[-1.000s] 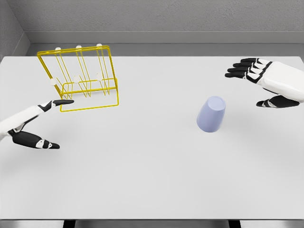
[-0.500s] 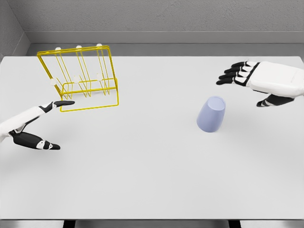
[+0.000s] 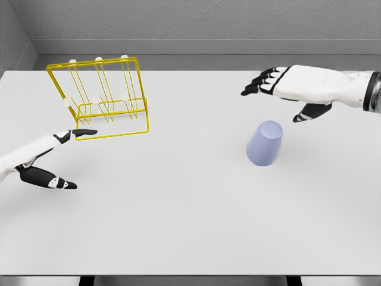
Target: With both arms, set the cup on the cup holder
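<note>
A pale blue cup stands upside down on the white table, right of the middle. Over it, slightly behind, my right hand hovers open, fingers stretched to the left and thumb hanging down toward the cup, not touching it. The yellow wire cup holder with white-tipped pegs stands at the back left. My left hand is open at the left edge, its forefinger tip close to the holder's front lower corner.
A grey wall runs behind the table's far edge. The table's front edge lies along the bottom of the picture.
My right hand has moved left and forward, from the right edge to above the cup. The left hand has barely shifted. Cup and holder have not moved.
</note>
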